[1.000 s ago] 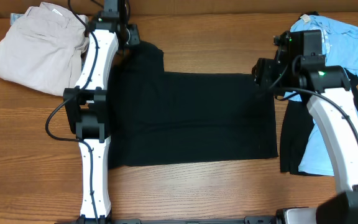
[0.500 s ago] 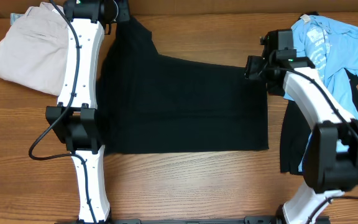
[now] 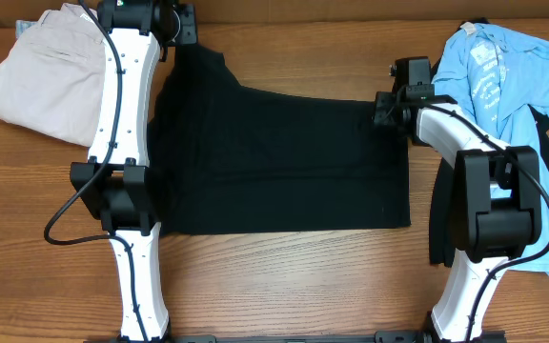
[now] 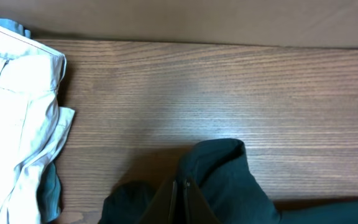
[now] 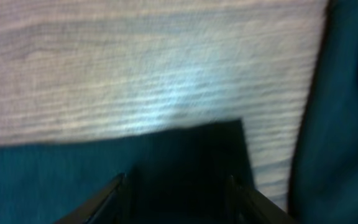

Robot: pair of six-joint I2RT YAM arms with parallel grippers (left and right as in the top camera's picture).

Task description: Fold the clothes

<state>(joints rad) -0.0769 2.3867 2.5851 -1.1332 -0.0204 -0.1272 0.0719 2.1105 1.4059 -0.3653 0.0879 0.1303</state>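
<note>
A plain black short-sleeved T-shirt (image 3: 284, 162) lies across the middle of a wood-grain table (image 3: 284, 286) with its far left corner lifted. Its near hem is straight and free as two white robot arms work its far edge. The left gripper (image 4: 183, 193), reaching to the far left corner, is clenched on a bunched fold of the shirt. The right gripper (image 3: 382, 105) sits at the far right corner with the cloth's corner between its fingers, but the wrist view is too blurred to tell whether they have closed on it. Farther back on the left rests a folded pair of beige trousers (image 3: 36, 71). On the right, a crumpled light blue tee with pale print (image 3: 503, 67) lies over another black garment (image 3: 446, 210).

The job looks to be at its opening, with the shirt laid out and taken up for a first fold. The next move likely calls for both far corners held firmly, lifted and carried evenly toward the near hem, so the cloth does not skew.
</note>
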